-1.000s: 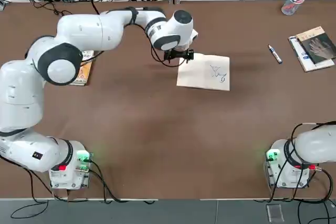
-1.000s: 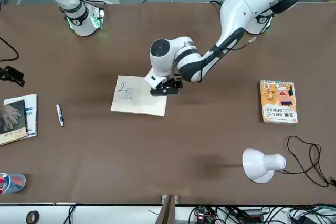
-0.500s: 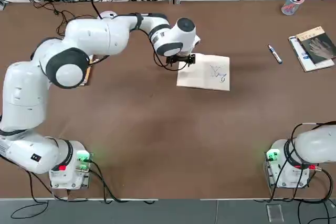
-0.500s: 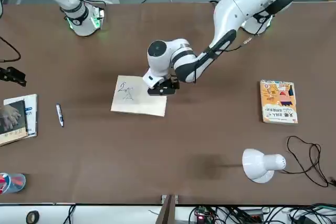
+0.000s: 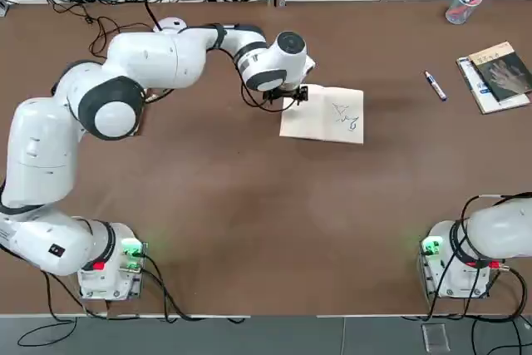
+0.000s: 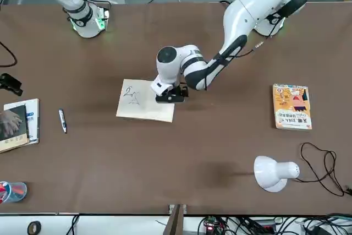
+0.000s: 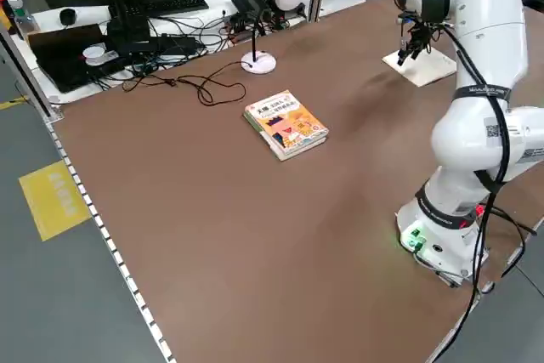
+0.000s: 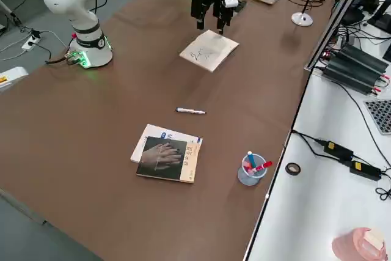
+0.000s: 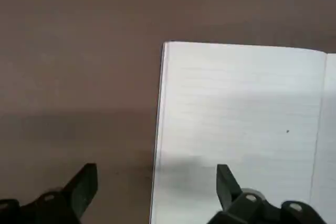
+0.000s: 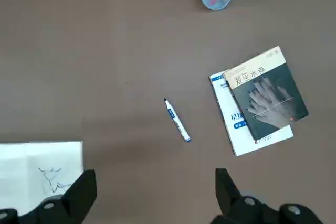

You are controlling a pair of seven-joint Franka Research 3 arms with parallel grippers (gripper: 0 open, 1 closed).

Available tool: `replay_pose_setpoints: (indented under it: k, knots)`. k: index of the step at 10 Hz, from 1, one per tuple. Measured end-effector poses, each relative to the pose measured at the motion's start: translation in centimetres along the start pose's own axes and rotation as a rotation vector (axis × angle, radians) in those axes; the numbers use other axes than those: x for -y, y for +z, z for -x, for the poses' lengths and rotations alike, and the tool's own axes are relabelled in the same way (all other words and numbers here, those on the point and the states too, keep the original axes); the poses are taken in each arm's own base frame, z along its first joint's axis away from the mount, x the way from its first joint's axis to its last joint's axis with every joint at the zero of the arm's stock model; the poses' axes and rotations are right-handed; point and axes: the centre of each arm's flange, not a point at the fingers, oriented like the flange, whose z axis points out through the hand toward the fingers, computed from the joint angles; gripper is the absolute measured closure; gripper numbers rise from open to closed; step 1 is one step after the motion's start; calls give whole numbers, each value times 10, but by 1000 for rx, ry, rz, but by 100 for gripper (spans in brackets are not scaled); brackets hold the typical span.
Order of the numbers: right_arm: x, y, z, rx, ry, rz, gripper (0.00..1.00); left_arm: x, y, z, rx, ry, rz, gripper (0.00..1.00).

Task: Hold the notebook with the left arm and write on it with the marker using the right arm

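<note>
The notebook (image 5: 328, 115) lies open and flat at mid-table, with a dark scribble on its right page. My left gripper (image 5: 287, 93) hangs low over the notebook's left edge. In the left wrist view the left gripper (image 9: 155, 187) is open, one finger over the page (image 9: 241, 124) and the other over bare table. The marker (image 5: 435, 86) lies alone on the table to the right of the notebook. My right gripper (image 10: 155, 187) is open and empty, high above the far right, looking down on the marker (image 10: 177, 121).
A dark-covered book (image 5: 499, 72) lies on a white one at the right edge, with a clear cup of pens (image 5: 459, 7) behind them. An orange book (image 6: 291, 107) and a white lamp (image 6: 272, 171) are on the left side.
The left arm has swung its elbow and settled its gripper closer over the notebook's left edge. The right gripper has drifted slightly at the far right.
</note>
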Motion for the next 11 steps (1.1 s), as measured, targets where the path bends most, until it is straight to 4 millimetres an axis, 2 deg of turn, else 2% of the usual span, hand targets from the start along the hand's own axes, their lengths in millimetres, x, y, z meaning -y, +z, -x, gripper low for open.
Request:
replay_pose_setpoints:
  k: [4, 11]
  knots:
    - [1, -24, -2, -47, 45, -8, 0, 1, 6, -1, -6, 9, 9, 0]
    - [0, -26, -2, -45, 57, -8, 0, 13, 27, -13, -18, 43, 17, 0]
